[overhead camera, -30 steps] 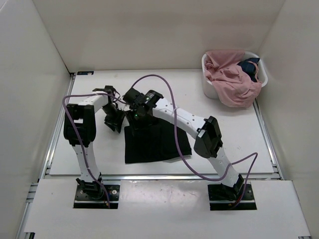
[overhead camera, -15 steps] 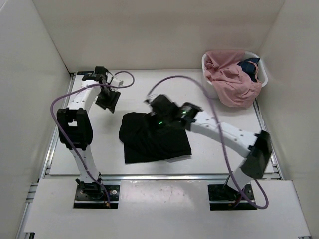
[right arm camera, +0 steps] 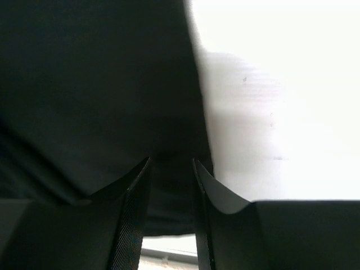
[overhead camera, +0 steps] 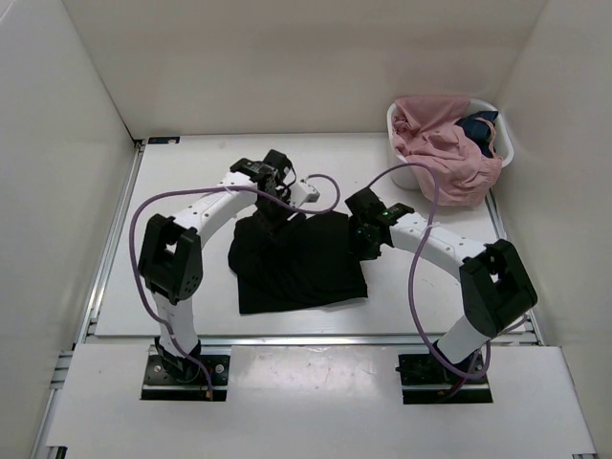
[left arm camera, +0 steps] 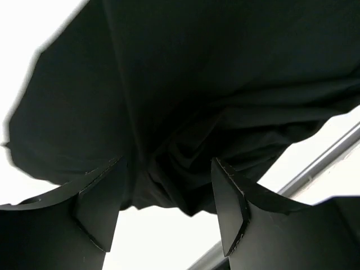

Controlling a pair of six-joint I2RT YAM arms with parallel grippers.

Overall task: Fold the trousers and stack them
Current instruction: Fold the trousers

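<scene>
The black trousers (overhead camera: pixel 298 266) lie folded in a rough rectangle in the middle of the table. My left gripper (overhead camera: pixel 273 205) is at their far left corner. In the left wrist view it (left arm camera: pixel 169 163) is open, with a bunched fold of the trousers (left arm camera: pixel 185 112) just past the fingertips. My right gripper (overhead camera: pixel 364 239) is at the trousers' right edge. In the right wrist view it (right arm camera: pixel 171 160) is closed to a narrow gap with the trousers' edge (right arm camera: pixel 112 84) between the fingers.
A white basket (overhead camera: pixel 402 174) stands at the back right, with a pink garment (overhead camera: pixel 445 158) hanging over its rim and a dark blue cloth (overhead camera: pixel 478 129) inside. White walls enclose the table on three sides. A metal rail (left arm camera: pixel 323 163) runs along the table edge.
My left arm swung from the left of the trousers to the trousers' far edge. My right gripper drew back from the trousers' middle to their right edge.
</scene>
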